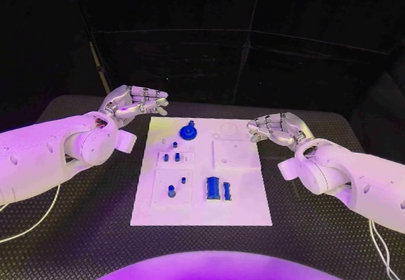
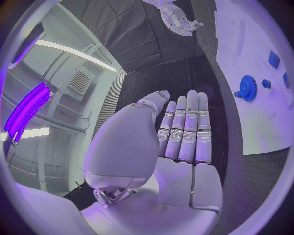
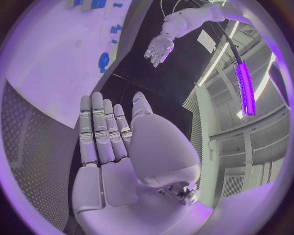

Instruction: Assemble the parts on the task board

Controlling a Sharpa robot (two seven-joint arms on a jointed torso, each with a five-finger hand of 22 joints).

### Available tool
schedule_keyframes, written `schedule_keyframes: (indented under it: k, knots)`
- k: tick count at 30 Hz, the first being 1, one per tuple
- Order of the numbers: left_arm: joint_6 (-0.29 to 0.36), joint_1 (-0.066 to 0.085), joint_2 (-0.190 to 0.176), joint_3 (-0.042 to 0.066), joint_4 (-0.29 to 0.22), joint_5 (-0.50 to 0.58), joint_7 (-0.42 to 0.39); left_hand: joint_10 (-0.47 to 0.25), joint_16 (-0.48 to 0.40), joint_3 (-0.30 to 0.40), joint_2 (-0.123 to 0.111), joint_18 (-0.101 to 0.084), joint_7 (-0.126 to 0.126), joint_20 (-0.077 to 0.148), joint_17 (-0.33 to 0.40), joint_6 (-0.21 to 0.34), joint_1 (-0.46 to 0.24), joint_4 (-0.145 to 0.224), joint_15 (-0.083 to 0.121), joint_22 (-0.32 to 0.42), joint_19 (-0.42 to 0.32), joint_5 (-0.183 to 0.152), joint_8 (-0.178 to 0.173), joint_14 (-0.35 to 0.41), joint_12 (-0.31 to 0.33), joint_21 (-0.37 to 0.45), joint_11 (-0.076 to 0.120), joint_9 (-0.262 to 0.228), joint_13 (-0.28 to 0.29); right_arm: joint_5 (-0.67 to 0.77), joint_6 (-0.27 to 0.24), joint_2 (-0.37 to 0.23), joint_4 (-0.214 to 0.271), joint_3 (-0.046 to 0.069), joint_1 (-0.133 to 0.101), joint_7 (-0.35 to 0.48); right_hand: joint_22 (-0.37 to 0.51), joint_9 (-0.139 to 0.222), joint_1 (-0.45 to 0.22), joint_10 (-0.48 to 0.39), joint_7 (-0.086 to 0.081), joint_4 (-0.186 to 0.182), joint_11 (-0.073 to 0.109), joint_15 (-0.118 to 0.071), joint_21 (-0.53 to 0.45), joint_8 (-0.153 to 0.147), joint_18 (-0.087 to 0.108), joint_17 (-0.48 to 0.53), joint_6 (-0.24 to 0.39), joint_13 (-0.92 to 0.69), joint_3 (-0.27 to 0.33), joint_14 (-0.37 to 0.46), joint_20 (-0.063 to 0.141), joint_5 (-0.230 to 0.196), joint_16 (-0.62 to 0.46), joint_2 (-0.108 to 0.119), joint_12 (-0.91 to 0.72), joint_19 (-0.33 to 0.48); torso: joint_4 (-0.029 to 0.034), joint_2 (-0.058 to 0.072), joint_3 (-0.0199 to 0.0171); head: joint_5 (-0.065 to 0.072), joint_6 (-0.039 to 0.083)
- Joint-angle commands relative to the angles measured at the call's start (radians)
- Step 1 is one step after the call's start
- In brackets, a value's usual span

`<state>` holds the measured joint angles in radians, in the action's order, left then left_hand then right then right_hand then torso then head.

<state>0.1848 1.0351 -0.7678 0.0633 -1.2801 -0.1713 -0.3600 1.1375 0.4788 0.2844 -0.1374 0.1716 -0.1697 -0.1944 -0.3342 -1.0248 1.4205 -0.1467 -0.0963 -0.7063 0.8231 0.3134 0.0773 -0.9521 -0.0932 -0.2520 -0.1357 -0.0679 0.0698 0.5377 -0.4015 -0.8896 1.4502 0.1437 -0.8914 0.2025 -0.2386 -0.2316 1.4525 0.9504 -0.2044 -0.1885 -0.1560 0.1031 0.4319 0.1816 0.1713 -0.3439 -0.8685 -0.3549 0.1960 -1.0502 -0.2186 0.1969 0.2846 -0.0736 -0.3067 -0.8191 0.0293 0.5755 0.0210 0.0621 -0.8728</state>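
The white task board (image 1: 242, 183) lies in the middle of the black table. A blue gear (image 1: 188, 132) stands near its far edge, with small blue pegs (image 1: 170, 157) below it and two longer blue blocks (image 1: 217, 189) lower down. My left hand (image 1: 134, 102) hovers off the board's far left corner, fingers together and holding nothing. My right hand (image 1: 278, 128) hovers at the far right corner, likewise empty. In the left wrist view my left hand (image 2: 183, 132) is flat with straight fingers, and the gear (image 2: 247, 88) lies on the board (image 2: 263, 127). The right wrist view shows my right hand (image 3: 107, 132) flat beside the board (image 3: 55, 73).
The black table (image 1: 328, 230) extends round the board on all sides. White cables (image 1: 13, 229) trail along the table beneath both arms. Two blue pegs stand in the board's near left plate.
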Motion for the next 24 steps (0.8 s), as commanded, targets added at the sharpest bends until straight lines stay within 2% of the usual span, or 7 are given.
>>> schedule_keyframes:
  k: [1,6,10,18,19,21,24]
  knots:
    - [0.016,0.0,0.021,0.002,0.034,0.081,-0.063,-0.01,-0.1,-0.009,0.005,0.003,0.005,-0.03,0.05,0.01,-0.006,-0.004,-0.024,0.067,-0.045,-0.002,-0.006,0.009,0.018,0.073,-0.007,0.001,-0.004,-0.165,0.068,0.044,-0.066,0.001,-0.006,0.152,0.042,0.037,0.004,0.025,0.004,0.026,-0.003,0.024,-0.066,-0.036,0.014,0.07,-0.023,0.09,0.001,0.016,-0.022,-0.009,-0.089,-0.008,0.051,0.002,-0.0045,-0.034,0.0069,0.001,0.005]
    - [0.058,-0.006,0.068,0.002,0.112,0.104,-0.1,-0.081,-0.27,-0.072,0.015,0.013,0.016,-0.089,0.143,0.05,-0.013,-0.003,-0.048,0.207,-0.139,-0.014,-0.012,0.045,0.03,0.191,-0.034,0.003,-0.007,-0.209,0.089,0.151,-0.216,0.002,-0.011,0.209,0.09,0.081,-0.012,0.026,-0.004,0.063,-0.012,0.04,-0.141,-0.088,0.011,0.15,-0.038,0.19,0.0,0.035,-0.04,-0.018,-0.177,-0.018,0.116,0.003,-0.0041,-0.053,0.009,-0.001,0.048]
    - [0.099,-0.014,0.109,0.002,0.172,0.121,-0.122,-0.177,-0.378,-0.166,0.055,-0.007,0.026,-0.097,0.202,0.107,-0.013,0.003,-0.054,0.359,-0.287,-0.144,-0.015,0.07,0.031,0.196,-0.039,0.004,-0.008,-0.245,0.101,0.236,-0.326,0.002,-0.012,0.238,0.127,0.115,-0.039,-0.001,0.002,0.092,-0.018,0.059,-0.203,-0.119,0.011,0.216,-0.027,0.252,0.003,0.079,-0.057,-0.029,-0.222,-0.02,0.175,0.018,-0.0043,-0.066,0.0081,-0.008,0.069]
    - [0.132,-0.025,0.16,0.003,0.23,0.138,-0.139,-0.278,-0.417,-0.262,0.09,-0.036,0.017,-0.098,0.242,0.168,-0.015,0.003,-0.051,0.493,-0.433,-0.15,-0.017,0.121,0.035,0.206,-0.023,0.005,-0.009,-0.266,0.132,0.306,-0.396,0.002,-0.012,0.253,0.171,0.161,-0.088,-0.01,0.004,0.13,-0.024,0.067,-0.279,-0.121,0.009,0.282,0.005,0.293,0.008,0.121,-0.068,-0.05,-0.224,-0.027,0.231,0.03,-0.0022,-0.071,0.0009,-0.016,0.097]
    - [0.092,-0.024,0.155,0.001,0.224,0.107,-0.095,-0.532,-0.479,-0.284,0.137,-0.069,0.063,-0.011,0.334,0.422,-0.436,0.045,-0.007,0.555,-0.546,-0.197,-0.077,0.365,0.093,0.252,0.024,0.068,-0.07,-0.226,0.091,0.301,-0.392,0.001,-0.01,0.208,0.239,0.232,-0.491,-0.287,0.064,0.188,0.031,0.015,-0.322,-0.182,-0.052,0.344,0.259,0.355,-0.053,0.395,0.022,-0.091,-0.285,0.003,0.307,0.266,-0.0027,-0.068,0.0046,-0.014,0.09]
    - [0.096,-0.024,0.153,0.001,0.219,0.107,-0.095,-0.558,-0.479,-0.284,0.137,-0.069,0.066,-0.001,0.334,0.446,-0.469,0.05,-0.003,0.562,-0.556,-0.201,-0.077,0.39,0.093,0.252,0.028,0.068,-0.07,-0.228,0.087,0.3,-0.388,0.0,-0.011,0.208,0.239,0.232,-0.526,-0.312,0.068,0.188,0.034,0.012,-0.328,-0.182,-0.052,0.344,0.281,0.355,-0.058,0.419,0.024,-0.096,-0.285,0.074,0.307,0.283,-0.003,-0.067,0.0043,-0.015,0.092]
    - [0.121,-0.022,0.145,-0.003,0.193,0.11,-0.099,-0.628,-0.479,-0.284,0.137,-0.08,0.078,0.023,0.334,0.516,-0.585,0.059,0.009,0.579,-0.587,-0.216,-0.077,0.458,0.093,0.252,0.042,0.068,-0.07,-0.244,0.064,0.29,-0.362,-0.007,-0.019,0.214,0.239,0.232,-0.642,-0.391,0.085,0.188,0.049,-0.002,-0.341,-0.182,-0.053,0.344,0.355,0.355,-0.075,0.497,0.048,-0.109,-0.285,0.074,0.307,0.35,-0.0049,-0.065,0.0025,-0.018,0.106]
